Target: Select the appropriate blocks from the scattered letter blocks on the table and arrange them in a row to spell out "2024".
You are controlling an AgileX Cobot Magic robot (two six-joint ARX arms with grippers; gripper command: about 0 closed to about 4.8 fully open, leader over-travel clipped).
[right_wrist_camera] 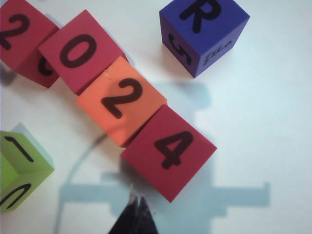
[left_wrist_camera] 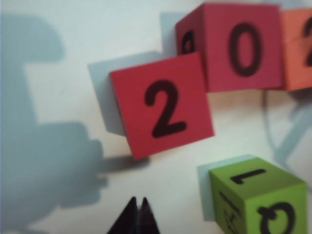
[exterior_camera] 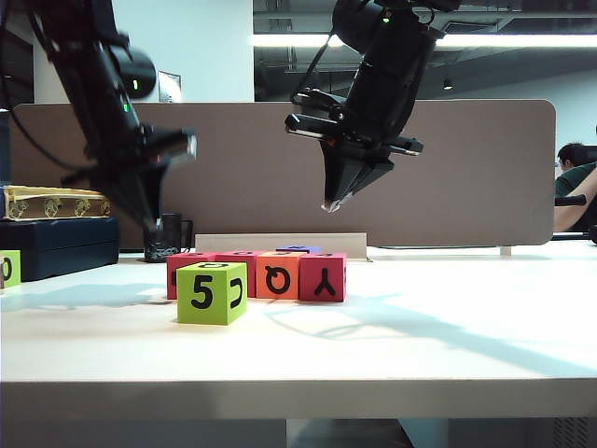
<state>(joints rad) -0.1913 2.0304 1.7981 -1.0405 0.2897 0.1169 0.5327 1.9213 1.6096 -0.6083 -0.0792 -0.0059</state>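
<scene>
Lime-green cube (exterior_camera: 212, 292) foremost; overhead-only "2024" row (right_wrist_camera: 109, 97).

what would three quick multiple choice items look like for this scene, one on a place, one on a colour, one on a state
1. Where is the lime-green cube relative to the row of blocks?
A. behind it
B. in front of it, nearer the table's front edge
C. stacked on it

2. What colour is the block with the second 2 on top?
A. orange
B. purple
C. lime green

3. How do the left tool and the right tool stand?
A. both open
B. both shut on a block
C. both shut, holding nothing

Key: 1 B, the exterior view shows it ahead of the row on the table. 2 A, the right wrist view shows an orange face between the 0 block and the 4 block. 3 C, both wrist views show the fingertips together with nothing between them, above the table.
</scene>
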